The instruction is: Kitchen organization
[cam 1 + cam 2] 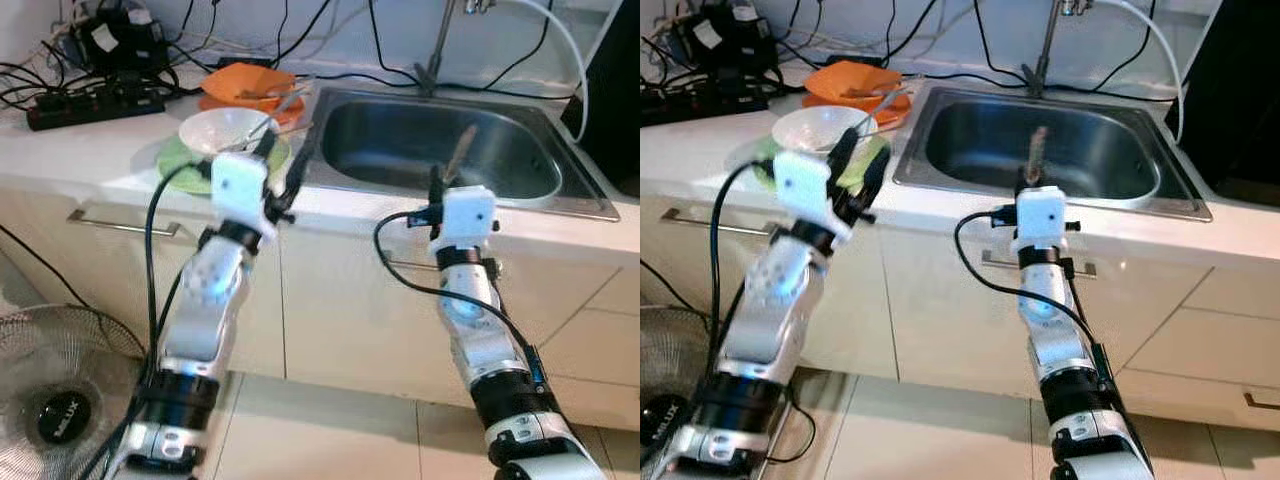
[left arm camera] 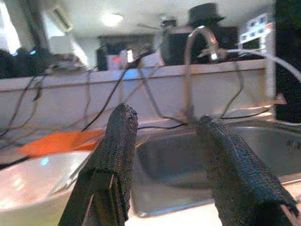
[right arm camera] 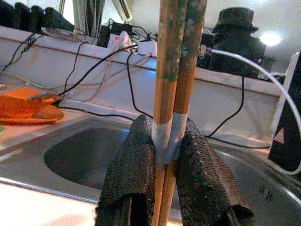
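Observation:
A pair of wooden chopsticks (image 3: 176, 56), each with a pale band near the bottom, stands upright in my right gripper (image 3: 167, 136), which is shut on them. That gripper (image 1: 437, 190) is at the front rim of the steel sink (image 1: 380, 130), and the chopsticks (image 1: 460, 150) point up over the basin. My left gripper (image 1: 283, 165) is open with nothing between its fingers, at the counter's edge. It is just right of a white bowl (image 1: 225, 128) that rests on a green plate (image 1: 185, 160). A utensil lies in the bowl.
Orange plates (image 1: 250, 85) with utensils on them sit behind the bowl. A faucet (image 1: 440, 45) and a white hose rise behind the sink. A power strip (image 1: 90, 105) and tangled cables lie at the counter's back left. A floor fan (image 1: 50, 400) stands at the lower left.

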Robot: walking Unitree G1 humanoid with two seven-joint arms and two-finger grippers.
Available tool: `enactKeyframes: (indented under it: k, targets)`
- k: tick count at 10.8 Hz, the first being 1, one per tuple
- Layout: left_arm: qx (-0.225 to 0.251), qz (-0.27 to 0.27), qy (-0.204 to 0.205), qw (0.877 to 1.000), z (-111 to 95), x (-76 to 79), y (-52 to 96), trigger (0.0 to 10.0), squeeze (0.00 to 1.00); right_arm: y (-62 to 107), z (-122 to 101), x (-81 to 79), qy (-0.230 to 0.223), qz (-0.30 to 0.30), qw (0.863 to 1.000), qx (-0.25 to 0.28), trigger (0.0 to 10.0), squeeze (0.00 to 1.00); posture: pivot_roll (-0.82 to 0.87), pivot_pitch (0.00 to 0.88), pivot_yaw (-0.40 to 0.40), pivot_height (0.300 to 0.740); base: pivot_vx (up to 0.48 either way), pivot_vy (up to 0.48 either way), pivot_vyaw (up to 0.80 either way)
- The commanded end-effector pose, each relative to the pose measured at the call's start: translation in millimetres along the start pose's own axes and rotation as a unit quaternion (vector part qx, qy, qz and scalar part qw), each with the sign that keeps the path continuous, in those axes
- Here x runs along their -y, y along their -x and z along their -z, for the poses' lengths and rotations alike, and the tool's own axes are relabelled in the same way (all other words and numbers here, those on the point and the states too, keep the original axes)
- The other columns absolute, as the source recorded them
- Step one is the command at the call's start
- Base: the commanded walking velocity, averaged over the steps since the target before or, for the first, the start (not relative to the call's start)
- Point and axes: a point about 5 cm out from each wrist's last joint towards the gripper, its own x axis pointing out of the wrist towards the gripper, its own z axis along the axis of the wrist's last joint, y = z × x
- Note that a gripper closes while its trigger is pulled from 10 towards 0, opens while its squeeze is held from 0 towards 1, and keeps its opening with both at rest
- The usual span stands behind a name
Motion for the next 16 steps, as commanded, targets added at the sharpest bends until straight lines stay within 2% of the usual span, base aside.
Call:
enactKeyframes:
  k: [1,4,5,11,16]
  targets:
    - [-0.017,-0.016,-0.01,1.0,11,0.6,3.6,10.0,0.0,-3.9,-4,1.8,-0.023,0.007,1.0,0.005,10.0,0.0,0.18,0.0,-0.027,0.74,0.0,0.0,0.0]
    - [-0.048,-0.053,-0.006,0.997,36,7.9,10.2,10.0,0.0,-2.2,-3,-7.3,-0.057,-0.012,0.998,0.003,10.0,0.0,0.18,0.0,-0.029,0.74,0.0,0.0,0.0]
    - [-0.048,-0.047,0.002,0.998,40,12.5,12.0,10.0,0.0,-2.5,-5,-7.5,-0.062,-0.013,0.998,0.007,10.0,0.0,0.18,0.0,-0.028,0.74,0.255,0.0,0.0]
    - [-0.027,-0.029,-0.002,0.999,38,21.2,8.3,10.0,0.0,-5.3,-3,2.1,-0.063,0.001,0.998,0.0,10.0,0.0,0.18,0.0,-0.033,0.74,0.432,0.0,0.0]
    - [-0.018,-0.013,-0.002,1.0,36,26.6,7.9,10.0,0.0,-5.4,-4,-0.4,-0.054,-0.004,0.999,0.003,10.0,0.0,0.18,0.0,-0.032,0.74,0.37,0.0,0.0]
